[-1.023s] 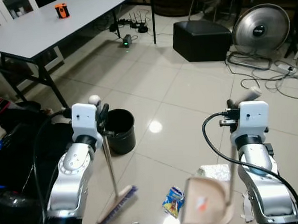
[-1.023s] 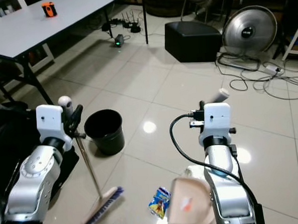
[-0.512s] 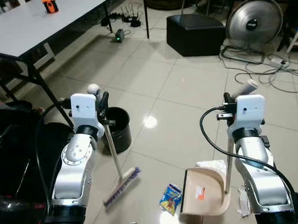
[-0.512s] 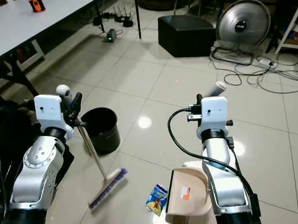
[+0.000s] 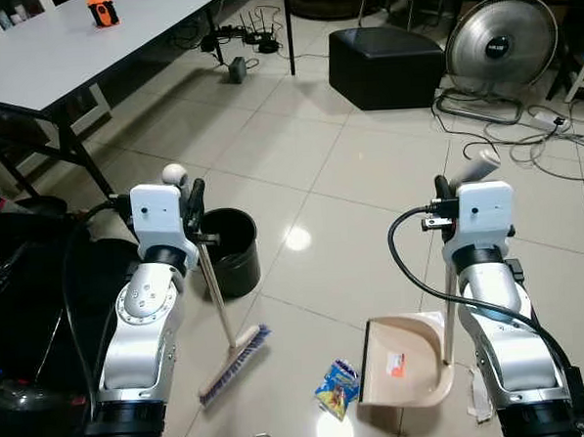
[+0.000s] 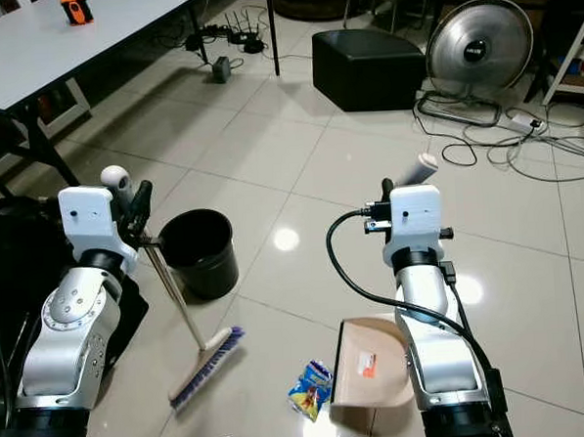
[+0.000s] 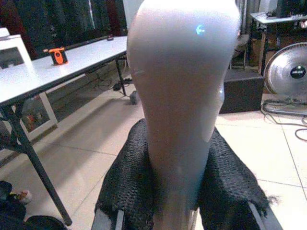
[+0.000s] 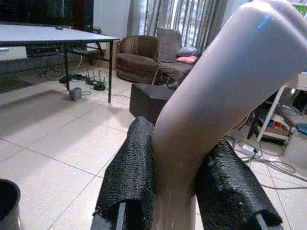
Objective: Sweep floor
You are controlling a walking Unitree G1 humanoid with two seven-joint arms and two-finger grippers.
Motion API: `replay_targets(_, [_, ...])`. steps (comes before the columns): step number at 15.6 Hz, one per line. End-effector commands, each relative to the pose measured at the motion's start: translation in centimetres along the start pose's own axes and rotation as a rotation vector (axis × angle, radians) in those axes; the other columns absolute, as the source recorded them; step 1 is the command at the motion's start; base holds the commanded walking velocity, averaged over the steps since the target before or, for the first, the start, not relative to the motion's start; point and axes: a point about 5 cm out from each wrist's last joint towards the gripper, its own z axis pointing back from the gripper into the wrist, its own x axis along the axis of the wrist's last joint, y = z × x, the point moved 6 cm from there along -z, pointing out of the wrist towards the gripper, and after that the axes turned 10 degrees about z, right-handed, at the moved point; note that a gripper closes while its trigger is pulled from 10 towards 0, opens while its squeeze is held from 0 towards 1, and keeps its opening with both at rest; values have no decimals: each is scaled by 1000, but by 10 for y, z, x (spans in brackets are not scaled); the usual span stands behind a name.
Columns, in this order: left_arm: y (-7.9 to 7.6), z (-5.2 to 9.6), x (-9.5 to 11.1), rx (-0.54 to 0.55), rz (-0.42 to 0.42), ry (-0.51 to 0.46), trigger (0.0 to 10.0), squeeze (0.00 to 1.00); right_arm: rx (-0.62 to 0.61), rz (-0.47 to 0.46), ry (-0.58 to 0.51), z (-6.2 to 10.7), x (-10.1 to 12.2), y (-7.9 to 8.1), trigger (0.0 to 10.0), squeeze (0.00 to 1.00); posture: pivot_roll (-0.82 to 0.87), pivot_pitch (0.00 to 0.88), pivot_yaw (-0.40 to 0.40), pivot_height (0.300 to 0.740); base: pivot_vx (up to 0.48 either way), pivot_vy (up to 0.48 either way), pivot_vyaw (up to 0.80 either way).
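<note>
We see the left gripper (image 5: 195, 199) clamping the broom (image 5: 233, 364), the right gripper (image 5: 440, 193) the dustpan (image 5: 407, 361); the wrapper (image 5: 337, 388) lies between, apparently nearer the pan.

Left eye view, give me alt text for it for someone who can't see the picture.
A humanoid robot's left end effector grips a broom and its right end effector grips the handle of a beige dustpan resting on a tiled floor, with a colourful snack wrapper lying between brush and pan. A black bucket stands behind the broom.
</note>
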Motion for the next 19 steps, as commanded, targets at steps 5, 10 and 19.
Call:
replay_targets(5, [3,-6,8,14,-14,-51,10000,0,2,50,-96,-12,13,6,10000,0,-29,120,103,740,0,0,0])
replay_targets(10, [2,-19,16,28,-3,-100,10000,0,17,64,-112,-22,14,15,10000,0,41,197,91,740,0,0,0])
replay_targets(19, [27,-22,16,201,19,-160,10000,0,33,75,-167,-33,18,41,10000,0,134,388,64,740,0,0,0])
